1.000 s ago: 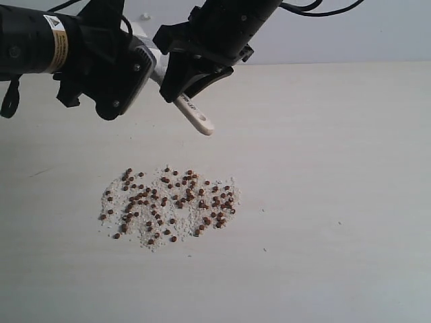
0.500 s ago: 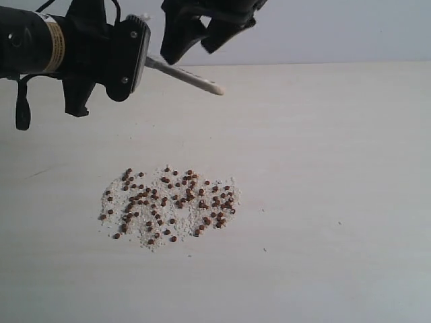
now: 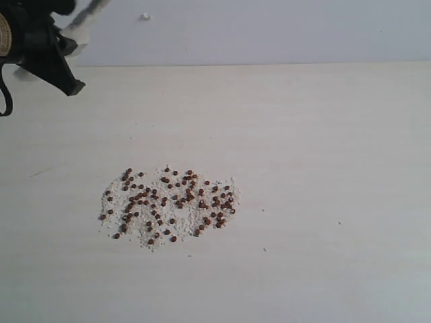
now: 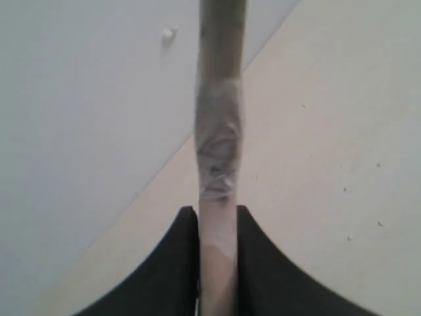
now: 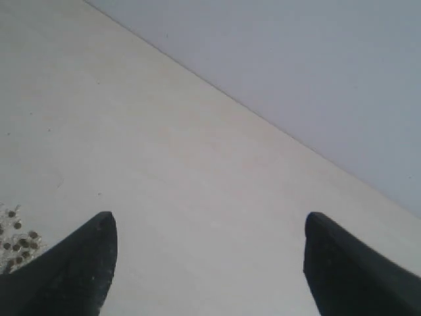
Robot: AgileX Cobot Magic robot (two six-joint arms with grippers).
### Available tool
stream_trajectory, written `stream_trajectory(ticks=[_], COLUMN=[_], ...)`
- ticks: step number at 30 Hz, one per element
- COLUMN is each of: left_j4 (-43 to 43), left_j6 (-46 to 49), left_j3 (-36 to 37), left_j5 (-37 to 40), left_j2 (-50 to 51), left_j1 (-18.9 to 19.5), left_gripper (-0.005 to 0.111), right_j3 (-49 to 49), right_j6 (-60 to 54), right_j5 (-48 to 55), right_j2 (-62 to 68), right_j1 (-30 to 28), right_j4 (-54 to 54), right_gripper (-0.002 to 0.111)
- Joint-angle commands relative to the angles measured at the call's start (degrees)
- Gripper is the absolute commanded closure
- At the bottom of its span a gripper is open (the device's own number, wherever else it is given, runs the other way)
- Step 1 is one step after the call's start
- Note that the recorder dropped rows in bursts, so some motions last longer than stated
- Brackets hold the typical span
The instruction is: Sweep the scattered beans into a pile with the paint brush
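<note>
Plainly, a pale bench is backed by a grey wall. Reddish-brown beans are scattered amid crumbs. The paint brush is clamped by the left tool; the right tool is splayed.

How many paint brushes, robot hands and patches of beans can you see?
paint brush: 1
robot hands: 2, the left hand and the right hand
patch of beans: 1
Total: 4
</note>
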Motion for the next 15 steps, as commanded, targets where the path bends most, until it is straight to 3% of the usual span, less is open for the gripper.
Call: stream_trajectory(ticks=[1, 7, 10, 15], left_j4=[-3.0, 0.7, 10.3, 13.8], left_j6=[-8.6, -14.9, -27.0, -33.2], left_j3=[2.3, 6.4, 6.5, 6.5], left_j5=[-7.8, -24.4, -36.1, -52.7], left_j2=[0.2, 0.2, 0.2, 0.2], left_j1=[2.4, 2.5, 3.4, 5.7], left_gripper=[0.107, 0.107, 0.107, 0.107], right_j3=[2.3, 12.1, 22.4, 38.1], right_j6=[1.2, 1.8, -0.7, -14.6], right_j5=[-1.1, -8.4, -20.2, -38.7], right_j2=[-3.3, -8.0, -11.8, -16.0], right_j1=[0.0, 0.0, 0.0, 0.0], right_j4=[1.2, 1.2, 5.2, 17.7], right_gripper=[0.036, 0.036, 0.036, 0.036])
